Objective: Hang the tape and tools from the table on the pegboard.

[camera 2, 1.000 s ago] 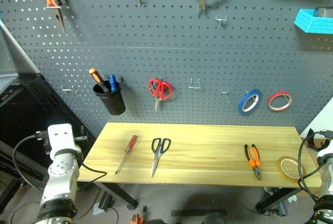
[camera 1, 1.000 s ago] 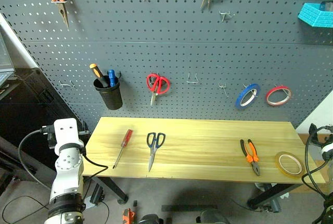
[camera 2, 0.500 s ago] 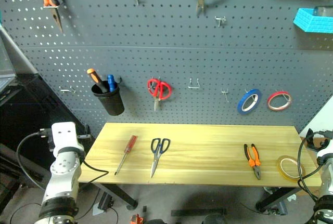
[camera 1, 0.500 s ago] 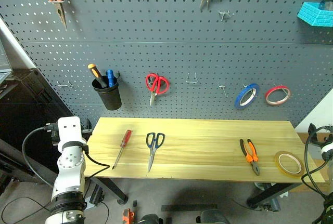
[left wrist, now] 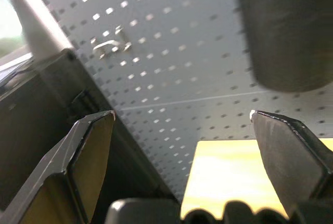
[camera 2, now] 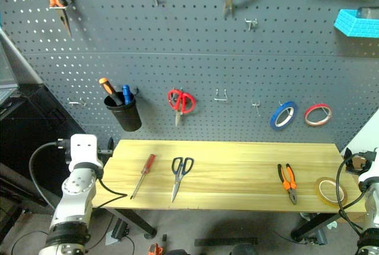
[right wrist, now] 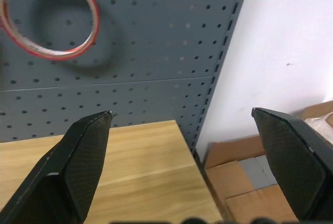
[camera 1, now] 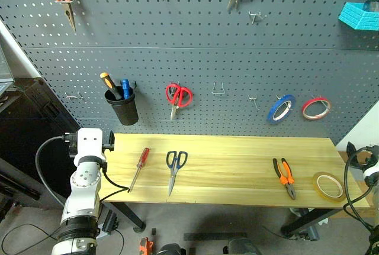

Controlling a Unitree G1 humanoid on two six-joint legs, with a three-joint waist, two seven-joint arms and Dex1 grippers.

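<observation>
1. Nearest us, our left claw [left wrist: 177,125] is spread wide and empty off the left end of the desk [camera 1: 237,172]; our right claw [right wrist: 182,125] is likewise spread and empty, at the right end by the white wall.
2. Four task things lie on the desk, well apart, with bare wood between them.
3. One red-handled screwdriver [camera 1: 138,168] lies left, long axis front to back, handle toward the pegboard [camera 1: 195,60].
4. One pair of dark-handled scissors [camera 1: 174,168] lies just right of it, handles toward the pegboard.
5. One pair of orange-and-black pliers [camera 1: 285,177] lies right of centre, jaws toward the front edge.
6. One yellow-tan tape roll [camera 1: 328,185] lies flat near the right front corner.
7. On the pegboard hang a black cup [camera 1: 122,106], red scissors [camera 1: 178,97], a blue roll [camera 1: 281,108] and a red roll [camera 1: 316,107].
</observation>
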